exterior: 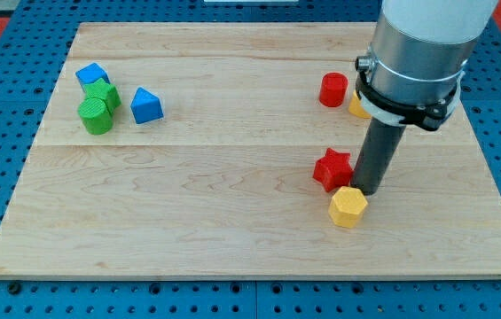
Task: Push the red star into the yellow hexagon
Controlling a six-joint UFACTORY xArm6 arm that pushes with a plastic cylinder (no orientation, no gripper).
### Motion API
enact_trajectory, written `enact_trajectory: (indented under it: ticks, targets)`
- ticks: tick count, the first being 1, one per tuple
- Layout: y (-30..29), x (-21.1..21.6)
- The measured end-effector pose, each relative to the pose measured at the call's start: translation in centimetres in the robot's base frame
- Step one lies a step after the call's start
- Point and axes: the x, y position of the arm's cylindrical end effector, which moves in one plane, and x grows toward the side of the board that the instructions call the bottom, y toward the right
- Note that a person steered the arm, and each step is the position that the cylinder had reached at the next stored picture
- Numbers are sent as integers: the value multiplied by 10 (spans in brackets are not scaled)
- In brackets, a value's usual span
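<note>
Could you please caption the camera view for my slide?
My tip sits beside the red star, just above the yellow hexagon.

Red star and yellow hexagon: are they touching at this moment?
Cannot tell. In the camera view the red star and yellow hexagon nearly meet corner to corner beside my tip; neither gap nor contact shows plainly.

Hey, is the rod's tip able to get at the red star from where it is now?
Probably yes. My tip sits just to the view's right of the red star, with nothing between them; the yellow hexagon lies just below both.
</note>
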Motion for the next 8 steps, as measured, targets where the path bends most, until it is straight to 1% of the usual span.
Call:
enact_trajectory:
  ticks: [1,2,3,4,6,7,8]
  targets:
    - [17,-23]
    - [16,-40]
    - [-46,-37]
    - [-60,-31]
    - [-77,-43]
    - [-106,-33]
    - [-75,-22]
